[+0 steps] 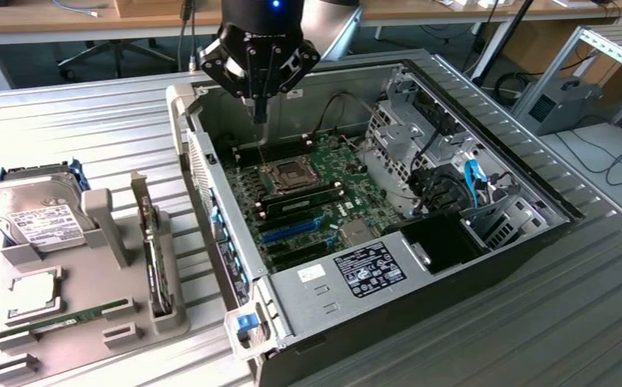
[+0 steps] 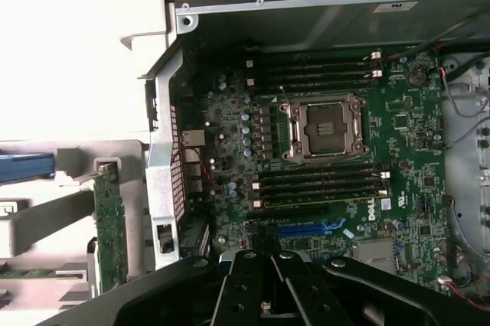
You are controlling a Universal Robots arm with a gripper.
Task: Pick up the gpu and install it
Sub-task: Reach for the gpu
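Observation:
The gpu [image 1: 156, 262] stands on edge in a slot of the grey holder [image 1: 85, 322], at the exterior view's left, outside the case. The wrist view shows it as a green board [image 2: 111, 226] beside the case wall. My gripper [image 1: 259, 98] hangs above the back corner of the open computer case [image 1: 504, 234], over the motherboard [image 1: 322, 189] and well away from the gpu. Its fingers meet at a point with nothing between them. The wrist view shows its black linkage [image 2: 266, 265] over the board, near the blue expansion slot [image 2: 310, 228].
The holder also carries a silver hard drive [image 1: 31, 214], a chip [image 1: 31, 292] and a RAM stick [image 1: 66, 317]. Inside the case are the empty CPU socket [image 1: 289, 173], blue slots [image 1: 289, 231], the drive cage [image 1: 403, 141] and the power supply [image 1: 359, 270].

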